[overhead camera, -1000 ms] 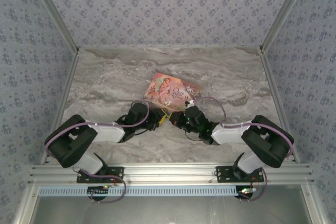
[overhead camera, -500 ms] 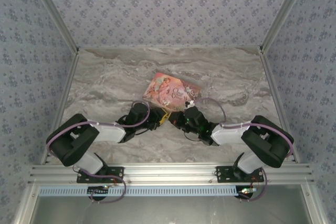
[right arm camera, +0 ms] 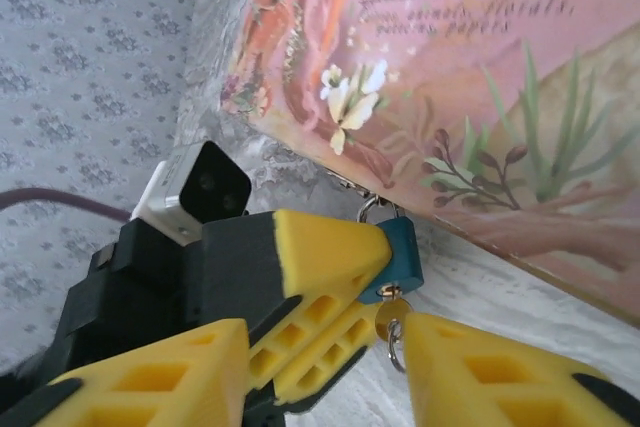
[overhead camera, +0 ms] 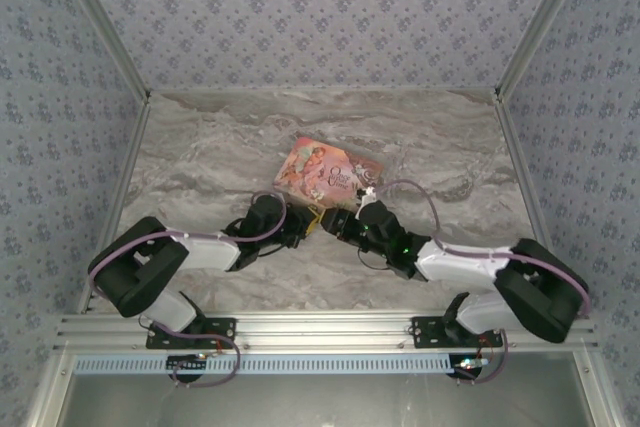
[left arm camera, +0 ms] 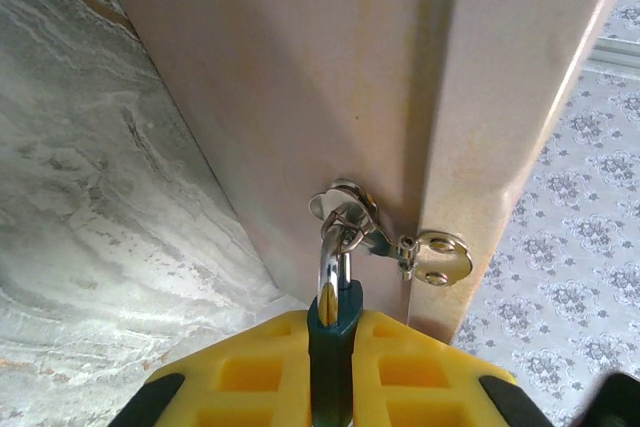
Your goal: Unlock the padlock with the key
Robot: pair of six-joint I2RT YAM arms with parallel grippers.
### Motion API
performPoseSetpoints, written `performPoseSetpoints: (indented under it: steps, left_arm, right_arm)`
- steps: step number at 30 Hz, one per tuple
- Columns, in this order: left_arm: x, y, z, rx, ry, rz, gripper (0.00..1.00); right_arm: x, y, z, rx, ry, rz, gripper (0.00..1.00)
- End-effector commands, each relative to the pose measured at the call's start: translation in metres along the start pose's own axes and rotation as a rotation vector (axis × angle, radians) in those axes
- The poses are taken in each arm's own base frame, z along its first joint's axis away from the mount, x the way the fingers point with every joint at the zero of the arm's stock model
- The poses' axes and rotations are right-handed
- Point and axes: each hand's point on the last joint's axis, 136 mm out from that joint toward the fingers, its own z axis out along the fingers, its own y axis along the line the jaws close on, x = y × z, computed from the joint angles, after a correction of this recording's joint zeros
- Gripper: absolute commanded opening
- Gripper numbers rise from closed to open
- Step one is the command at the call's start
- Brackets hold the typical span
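The left gripper (left arm camera: 335, 347) is clamped on the small blue padlock (right arm camera: 402, 252), whose shackle (left arm camera: 328, 259) hangs through the hasp (left arm camera: 352, 209) on the pink illustrated tin's (overhead camera: 325, 172) near edge, a ringed key (right arm camera: 390, 316) at its base, and the right gripper (right arm camera: 328, 330) alongside has its jaws apart.

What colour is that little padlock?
The padlock is dark teal-blue with a silvery shackle; it shows best in the right wrist view.

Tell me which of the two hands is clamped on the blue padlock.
The left hand: its yellow fingers pinch the padlock body from both sides. On the right hand the fingers stand apart near the key ring.
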Motion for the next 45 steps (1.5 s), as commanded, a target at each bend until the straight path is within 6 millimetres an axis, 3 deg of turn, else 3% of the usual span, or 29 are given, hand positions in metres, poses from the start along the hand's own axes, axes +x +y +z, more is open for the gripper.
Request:
performPoseSetpoints:
  steps: [1,6,12,15,18,24,29,39,45]
  left_arm:
    - [0.002,-0.017,0.0,0.021,0.001,0.03,0.0]
    - [0.004,-0.021,0.001,0.027,0.011,0.03,0.0]
    - [0.007,-0.028,0.0,0.015,0.024,0.02,0.0]
    - [0.008,-0.03,-0.001,0.0,0.027,0.001,0.0]
    - [0.008,-0.032,-0.003,-0.015,0.027,-0.021,0.0]
    - [0.01,-0.037,-0.003,-0.015,0.042,-0.056,0.0]
    - [0.011,-0.038,-0.001,-0.015,0.056,-0.081,0.0]
    - [0.012,-0.045,-0.001,-0.007,0.059,-0.078,0.0]
    - [0.013,-0.045,-0.001,-0.008,0.064,-0.08,0.0]
  right_arm:
    - [-0.016,-0.011,-0.019,0.119,-0.021,-0.308,0.52]
    - [-0.04,0.007,-0.047,0.126,-0.058,-0.671,0.57]
    - [-0.058,0.057,-0.086,-0.016,-0.156,-1.022,0.68]
    - [-0.059,0.061,-0.098,-0.007,-0.157,-1.204,0.73]
    - [-0.056,0.051,-0.102,0.039,-0.111,-1.365,0.73]
    - [-0.048,0.02,-0.096,0.188,0.006,-1.577,0.72]
    - [-0.035,0.006,-0.081,0.259,0.011,-1.766,0.72]
    - [-0.009,0.005,-0.048,0.259,-0.021,-1.865,0.7]
    - [0.008,0.003,-0.026,0.245,0.009,-1.85,0.59]
